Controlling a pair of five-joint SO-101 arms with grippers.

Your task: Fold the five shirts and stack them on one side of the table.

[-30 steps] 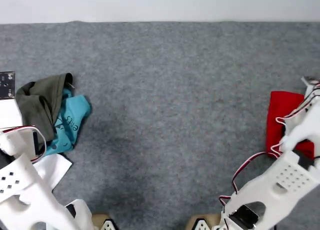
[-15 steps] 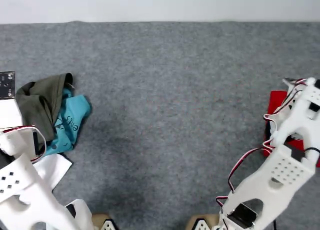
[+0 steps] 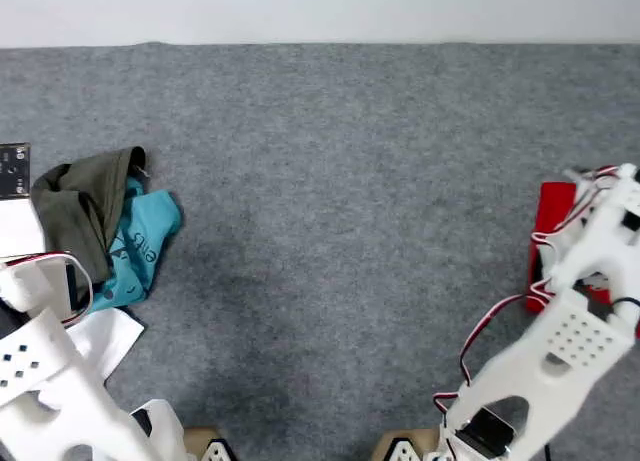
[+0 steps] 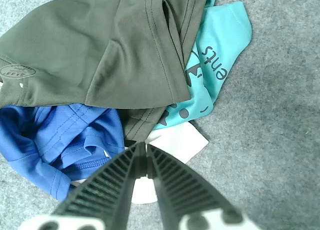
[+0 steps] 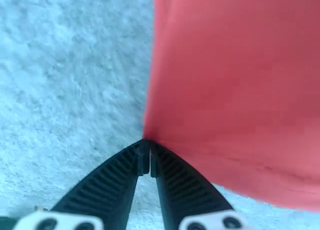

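Four unfolded shirts [image 3: 95,226]: heaped far left, my left pincer [image 4: 145,152] closed above.
Red shirt [image 3: 553,216]: far right, right pincer [image 5: 146,150] closed at its edge.
Risk: snagged cloth drags when I withdraw.

Heap at left side of table [image 3: 350,161]: olive shirt [image 4: 100,55] crumpled on top. Teal shirt [image 4: 222,43] with dark print lies under it, sticks out toward table middle. Blue shirt [image 4: 55,135] bunched beside. White shirt [image 4: 177,140] lowest, corner showing. Red shirt [image 3: 552,221] lies flat at right side, well apart.
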